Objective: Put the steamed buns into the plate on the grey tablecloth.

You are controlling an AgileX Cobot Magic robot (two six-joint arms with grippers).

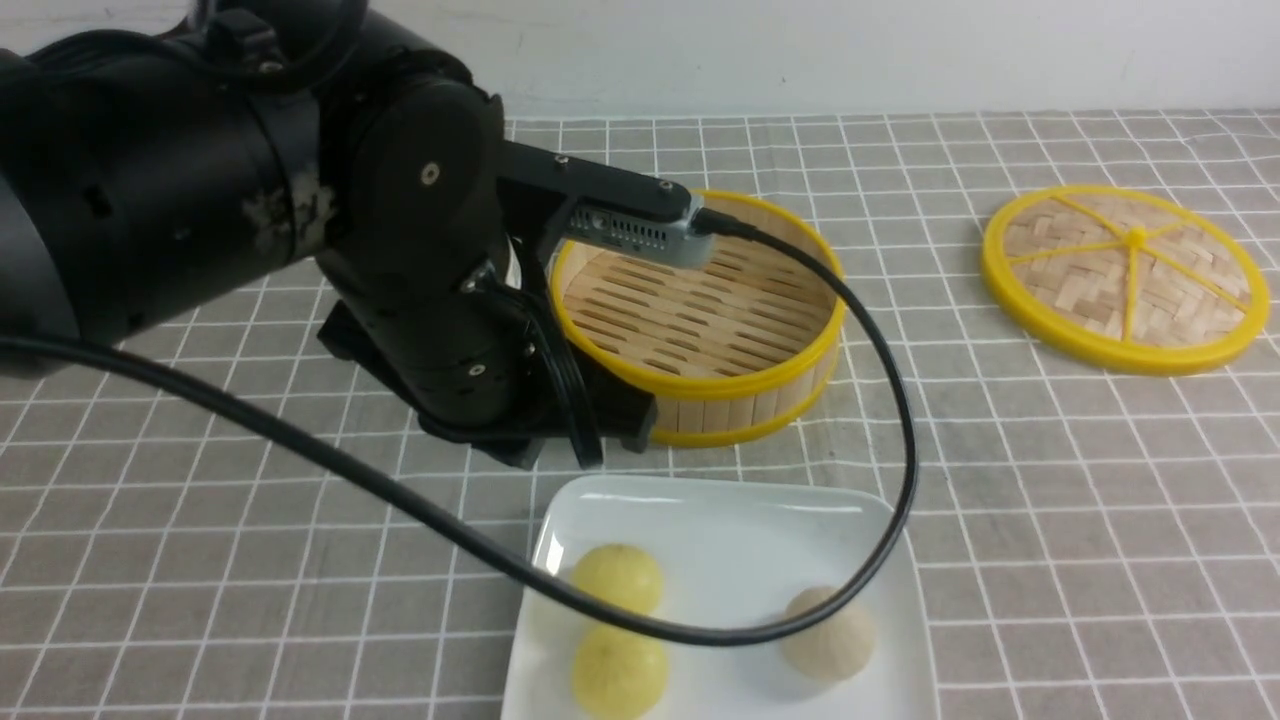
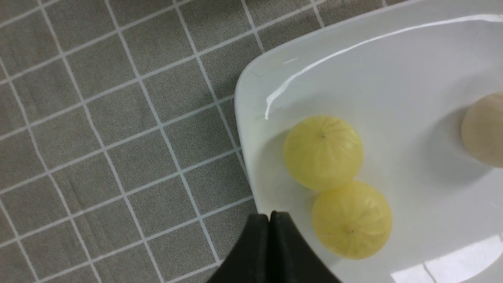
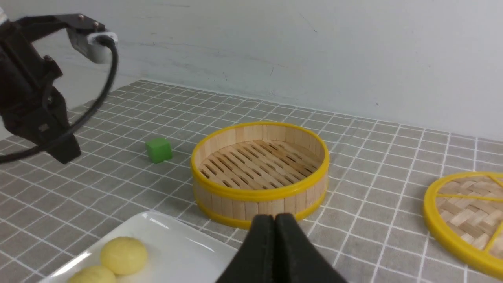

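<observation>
Three out of three in the plate [image 1: 735, 540], by the look of it: two yellow buns [image 2: 323, 152] close together along one side, touching or nearly so, and the beige bun [image 2: 487, 129] apart from both, nearer the opposite side. Can't see the plate's near edge in the front view, but can see grey cloth [image 1: 1060, 610] around the sides in sight. Beyond the plate, the steamer [image 1: 690, 300], with no bun visible on its slats; farther off to the right, the lid [image 1: 1060, 250], flat on the cloth. Near the steamer, the green cube [image 3: 158, 150], not part of the job.

Looks like the closing step, with the placing finished and only the arms to bring to rest. Left gripper [image 2: 274, 220] closed tip to tip, nothing between the fingers, poised above the plate's side near the yellow pair. Right gripper [image 3: 274, 224] closed too, likewise holding nothing, and pointed out across the cloth.

No further grasp called for, in all likelihood. Best to lift the left arm clear before swinging it away, minding the slack cable [image 1: 905, 400] looped across the view of the plate. Could nudge a yellow bun or catch the rim by dipping too low.
</observation>
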